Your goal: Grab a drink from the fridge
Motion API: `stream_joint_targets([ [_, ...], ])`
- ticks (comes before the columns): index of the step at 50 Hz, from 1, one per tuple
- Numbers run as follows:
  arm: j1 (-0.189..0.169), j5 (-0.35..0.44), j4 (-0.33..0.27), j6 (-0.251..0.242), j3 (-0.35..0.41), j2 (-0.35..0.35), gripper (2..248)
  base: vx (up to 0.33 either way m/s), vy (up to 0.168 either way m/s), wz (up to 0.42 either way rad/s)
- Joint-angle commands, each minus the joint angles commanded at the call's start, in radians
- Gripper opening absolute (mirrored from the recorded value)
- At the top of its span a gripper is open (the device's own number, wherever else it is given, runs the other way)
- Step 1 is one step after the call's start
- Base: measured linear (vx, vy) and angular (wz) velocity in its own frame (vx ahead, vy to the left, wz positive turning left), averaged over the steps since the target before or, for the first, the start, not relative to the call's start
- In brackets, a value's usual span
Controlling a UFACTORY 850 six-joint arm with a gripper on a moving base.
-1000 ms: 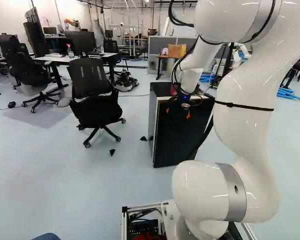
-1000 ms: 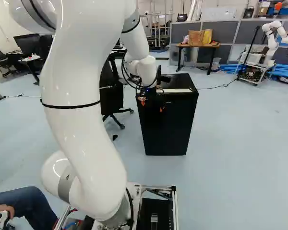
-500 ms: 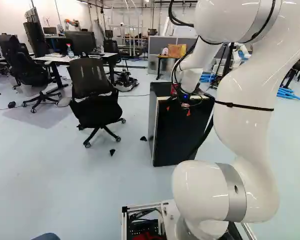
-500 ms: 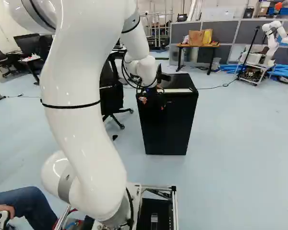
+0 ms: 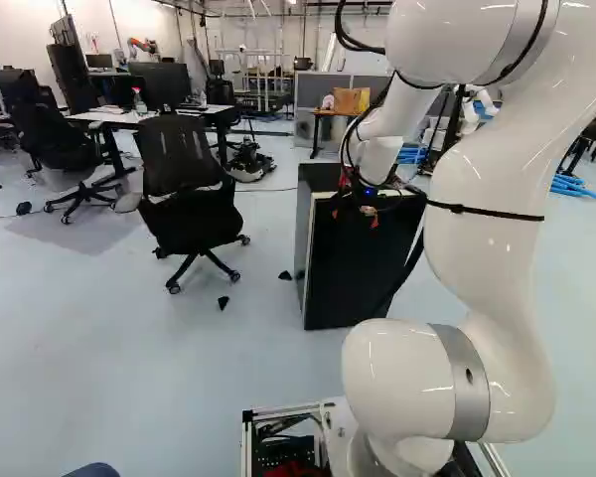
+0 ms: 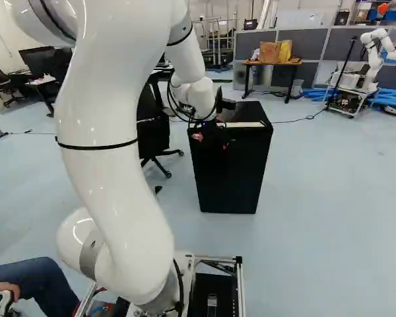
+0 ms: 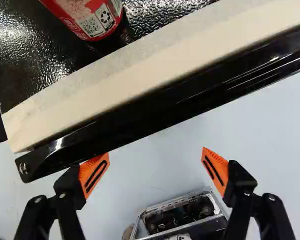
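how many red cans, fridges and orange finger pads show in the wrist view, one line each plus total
red can: 1
fridge: 1
orange finger pads: 2
total: 4

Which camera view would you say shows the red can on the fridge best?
The wrist view: the can shows large there, though cut off, on the fridge. The left base view shows some red by the gripper, possibly the can; in the right base view I cannot make it out.

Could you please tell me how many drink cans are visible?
1: a red can on top of the black fridge, partly outside the wrist view. Any inside would be hidden.
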Motion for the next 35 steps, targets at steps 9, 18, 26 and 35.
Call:
stream_joint_targets([
  [9,-0.001,0.000,0.000,0.000,0.042,0.033,247,0.000,0.000,0.000],
  [18,-0.002,0.013,0.000,0.000,0.089,0.070,247,0.000,0.000,0.000],
  [26,-0.003,0.054,0.000,0.000,0.131,0.104,247,0.000,0.000,0.000],
  [35,-0.004,0.128,0.000,0.000,0.178,0.144,247,0.000,0.000,0.000],
])
